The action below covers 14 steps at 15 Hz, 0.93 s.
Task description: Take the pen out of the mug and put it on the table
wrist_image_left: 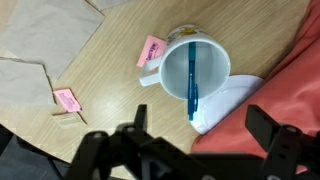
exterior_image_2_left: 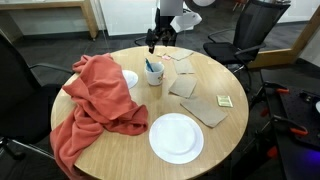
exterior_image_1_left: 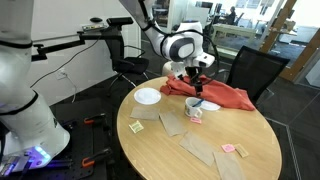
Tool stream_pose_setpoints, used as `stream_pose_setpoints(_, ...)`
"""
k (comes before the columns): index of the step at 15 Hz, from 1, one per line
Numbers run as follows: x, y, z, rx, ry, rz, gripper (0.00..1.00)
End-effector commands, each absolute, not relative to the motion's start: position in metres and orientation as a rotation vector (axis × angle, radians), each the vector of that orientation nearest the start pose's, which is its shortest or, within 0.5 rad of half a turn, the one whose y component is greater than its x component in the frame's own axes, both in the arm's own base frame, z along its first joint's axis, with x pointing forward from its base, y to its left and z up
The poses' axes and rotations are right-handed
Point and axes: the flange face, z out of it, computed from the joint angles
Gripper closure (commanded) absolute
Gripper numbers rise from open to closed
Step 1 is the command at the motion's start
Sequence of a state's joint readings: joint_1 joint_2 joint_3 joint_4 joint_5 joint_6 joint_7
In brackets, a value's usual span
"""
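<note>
Upper centre of wrist view, pen (wrist_image_left: 192, 85) is leaning inside mug (wrist_image_left: 222, 65); gripper (wrist_image_left: 198, 128) is hovering above, jaws spread wide, likely lining up to grab.

Ext cams view table (exterior_image_1_left: 150, 150) from differing sides; wrist cam close overhead.

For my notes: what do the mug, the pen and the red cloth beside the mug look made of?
The mug looks like glazed ceramic: smooth white wall, thick rim. The pen seems plastic: thin, evenly blue, slightly glossy. The red cloth is soft matte fabric, lying in folds; the fibre cannot be told.
</note>
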State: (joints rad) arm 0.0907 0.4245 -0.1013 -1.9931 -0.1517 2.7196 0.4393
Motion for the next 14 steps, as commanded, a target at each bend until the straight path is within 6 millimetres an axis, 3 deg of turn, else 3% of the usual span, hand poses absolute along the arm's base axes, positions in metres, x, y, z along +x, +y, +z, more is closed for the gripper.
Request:
stream_pose_setpoints(1, 0.657, 0.003, 0.271, -3.137, 0.483, -0.521, 0.00)
stream_pose_setpoints(14, 0.683, -0.004, 0.234, -3.153, 0.498, -0.479, 0.00)
